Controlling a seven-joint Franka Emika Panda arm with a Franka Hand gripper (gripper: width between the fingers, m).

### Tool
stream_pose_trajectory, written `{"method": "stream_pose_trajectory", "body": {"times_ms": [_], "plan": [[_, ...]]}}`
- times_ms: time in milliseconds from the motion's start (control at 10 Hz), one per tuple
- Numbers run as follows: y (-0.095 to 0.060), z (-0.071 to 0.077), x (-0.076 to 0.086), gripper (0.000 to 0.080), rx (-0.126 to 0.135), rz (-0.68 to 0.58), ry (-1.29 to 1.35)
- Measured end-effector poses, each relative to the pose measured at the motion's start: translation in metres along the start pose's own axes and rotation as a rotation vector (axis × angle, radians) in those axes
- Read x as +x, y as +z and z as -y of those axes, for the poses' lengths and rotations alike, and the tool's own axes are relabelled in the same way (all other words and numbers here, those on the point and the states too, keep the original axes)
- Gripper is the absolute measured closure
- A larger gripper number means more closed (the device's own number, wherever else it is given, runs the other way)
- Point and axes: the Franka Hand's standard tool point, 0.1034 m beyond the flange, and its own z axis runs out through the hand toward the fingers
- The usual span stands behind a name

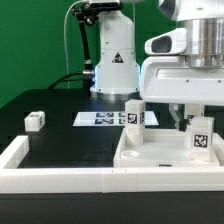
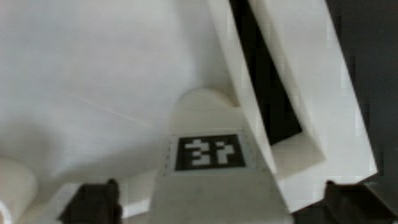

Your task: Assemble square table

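Gripper (image 1: 186,122) above white tabletop (image 1: 150,155), jaws spread wide around tagged leg (image 2: 210,150), not gripping. Black-white tags only; no readable writing.

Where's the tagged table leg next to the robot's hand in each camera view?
Exterior view: the leg stands on the tabletop at the exterior view's right, beside the hand.
Wrist view: the leg sits between the dark fingertips, its tag facing the camera.
Shared landmark: the white tabletop beneath it.
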Motion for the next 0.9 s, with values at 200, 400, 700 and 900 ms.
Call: {"method": "stream_pose_trajectory", "body": {"times_ms": [200,400,700,900], "plan": [[-0.018,-0.001,0.001,0.0155,0.015,-0.008,-0.086],[-0.042,-0.015,0.001,0.0151,0.031,-0.013,-0.143],[-0.058,-0.059,0.01,0.0151,0.033,-0.018,-0.191],[-0.055,-0.098,0.023,0.0151,0.021,-0.038,-0.197]]}}
